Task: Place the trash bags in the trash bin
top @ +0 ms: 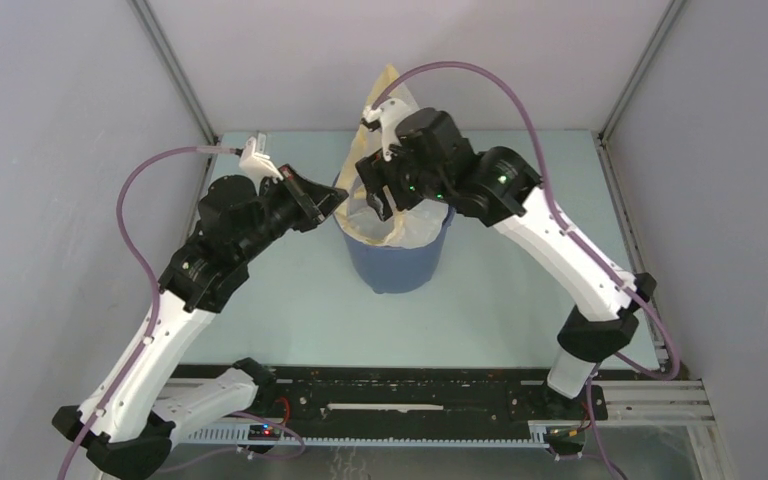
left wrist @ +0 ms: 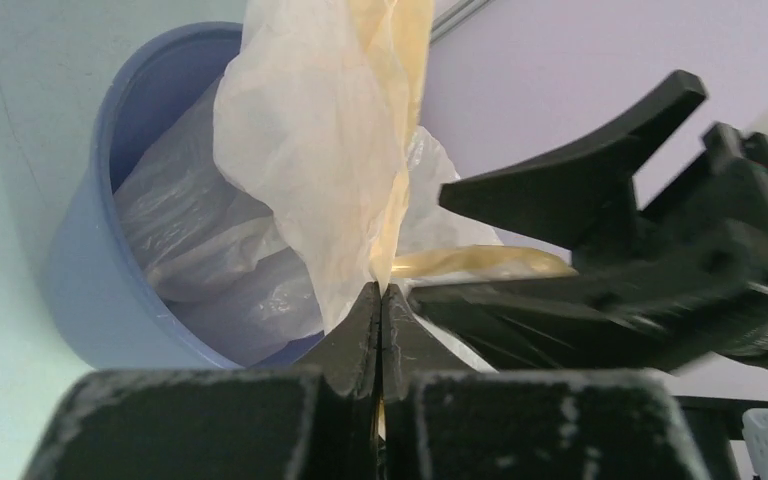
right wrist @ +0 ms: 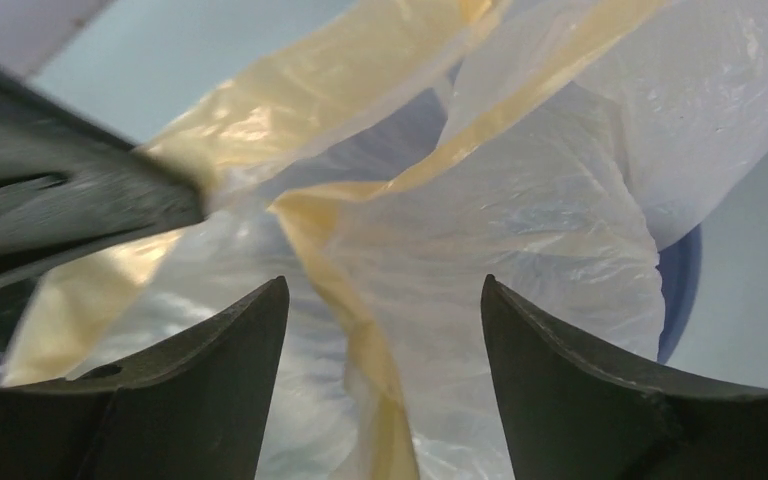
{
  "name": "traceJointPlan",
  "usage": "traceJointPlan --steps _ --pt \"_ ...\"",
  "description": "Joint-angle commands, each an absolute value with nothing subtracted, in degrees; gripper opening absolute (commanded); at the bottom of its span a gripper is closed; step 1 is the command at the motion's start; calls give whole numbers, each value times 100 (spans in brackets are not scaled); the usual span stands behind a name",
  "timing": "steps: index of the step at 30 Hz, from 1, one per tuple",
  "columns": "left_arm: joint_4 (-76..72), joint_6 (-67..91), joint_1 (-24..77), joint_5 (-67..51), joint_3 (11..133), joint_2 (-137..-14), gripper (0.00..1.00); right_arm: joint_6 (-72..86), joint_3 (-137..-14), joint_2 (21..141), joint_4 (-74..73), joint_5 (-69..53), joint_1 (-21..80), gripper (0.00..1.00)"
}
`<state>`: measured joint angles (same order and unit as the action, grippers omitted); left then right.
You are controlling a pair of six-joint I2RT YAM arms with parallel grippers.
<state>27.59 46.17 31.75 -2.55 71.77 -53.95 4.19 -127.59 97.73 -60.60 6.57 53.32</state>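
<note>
The blue trash bin (top: 396,262) stands mid-table. The translucent white trash bag (top: 385,215) with its yellow rim band sits partly inside it, and a flap (top: 385,95) rises above the bin at the back. My left gripper (top: 335,203) is at the bin's left rim, shut on the bag's yellow rim (left wrist: 385,270). My right gripper (top: 380,195) hangs over the bin mouth, open, with a yellow band of the bag (right wrist: 360,300) between its fingers, not pinched. The bin also shows in the left wrist view (left wrist: 90,290) and in the right wrist view (right wrist: 682,290).
The pale green table (top: 280,300) is enclosed by grey walls on three sides, with metal corner posts (top: 175,70). A black rail (top: 410,400) runs along the near edge between the arm bases.
</note>
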Motion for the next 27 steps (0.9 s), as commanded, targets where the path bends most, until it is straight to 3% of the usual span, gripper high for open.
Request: traceJointPlan --steps 1,3,10,11,15,17,21,27 --pt "2350 4849 3105 -446 6982 -5254 0 9 -13151 9951 -6056 2009 5606 75" --pt "2312 4868 3108 -431 6934 -5212 0 -156 -13122 10034 -6016 2277 5721 71" --pt "2246 4911 3066 -320 6760 -5037 0 -158 -12995 10059 -6037 2819 5941 76" --pt "2257 4919 3049 -312 6737 -5008 0 -150 -12991 10029 -6038 2821 5941 70" --pt "2313 4980 2968 -238 6653 -4943 0 -62 -13039 9900 -6019 2893 5929 18" --pt "2336 5072 2914 -155 6569 -4899 0 94 -13030 9738 -5906 2728 5882 3" --pt "2322 5341 2707 -127 6265 -4718 0 943 -12444 9123 -5270 2220 5555 0" --pt "2113 5897 2324 -97 5380 -4261 0 2673 -9124 7085 -2616 169 4002 0"
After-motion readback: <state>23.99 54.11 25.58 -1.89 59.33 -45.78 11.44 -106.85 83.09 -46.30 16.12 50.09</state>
